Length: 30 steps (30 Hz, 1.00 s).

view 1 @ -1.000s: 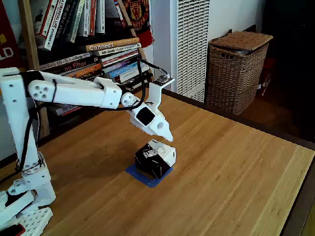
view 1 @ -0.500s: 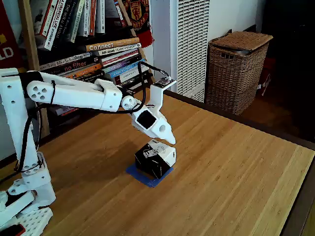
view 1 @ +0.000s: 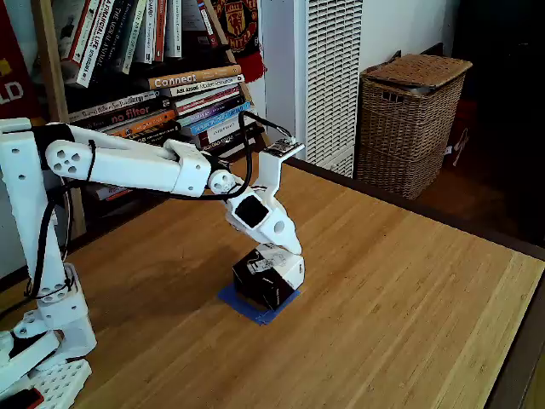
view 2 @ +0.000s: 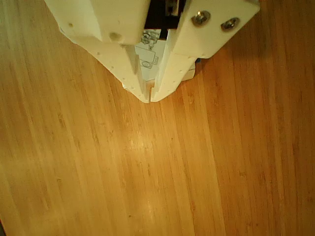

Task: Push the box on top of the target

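A: Fixed view, from the left: what stands there?
B: A white plastic arm (view 1: 128, 162) on a base at the left edge of the bench (view 1: 409, 298), which is pale wood with long straight grain. Behind the arm is a bookshelf (view 1: 162, 77) of upright and stacked books.

A: And toward the middle?
B: The arm reaches right and bends down to the gripper (view 1: 294, 256), a smooth white wedge whose tip sits at the top of the box (view 1: 271, 277). The box is a small cardboard cube, black on the sides, white on top with small print. It sits on the target (view 1: 255, 308), a flat blue tape shape whose near corner and edges peek out from under it.

A: How do the fingers stand?
B: In the other view the gripper (view 2: 147, 97) points down the picture and its two white fingers meet at the tips, with a hairline seam between them. A slice of the box's printed white top (view 2: 150, 59) shows between the fingers higher up.

A: Farther right?
B: A white slatted panel (view 1: 332, 77), then a woven wicker basket (view 1: 409, 119) with a lid, standing beyond the bench.
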Motion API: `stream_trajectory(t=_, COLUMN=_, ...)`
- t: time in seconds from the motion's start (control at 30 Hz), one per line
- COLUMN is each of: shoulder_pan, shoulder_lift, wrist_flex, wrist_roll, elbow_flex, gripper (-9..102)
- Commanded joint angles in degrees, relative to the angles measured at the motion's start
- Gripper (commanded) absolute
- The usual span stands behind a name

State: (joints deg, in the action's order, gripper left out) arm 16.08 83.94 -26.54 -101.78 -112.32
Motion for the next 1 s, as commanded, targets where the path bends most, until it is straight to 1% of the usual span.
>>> stream_trajectory(t=0.0, shoulder_pan=0.26, shoulder_lift=0.62, wrist_flex=0.0, wrist_roll=-0.62, elbow_flex=-0.09, gripper=0)
stream_trajectory(t=0.63, shoulder_pan=0.97, shoulder_lift=0.97, wrist_flex=-2.72, wrist_roll=-2.02, elbow_flex=-0.26, gripper=0)
stream_trajectory(t=0.97, shoulder_pan=0.7, shoulder_lift=1.23, wrist_flex=-2.64, wrist_roll=-1.76, elbow_flex=-0.79, gripper=0)
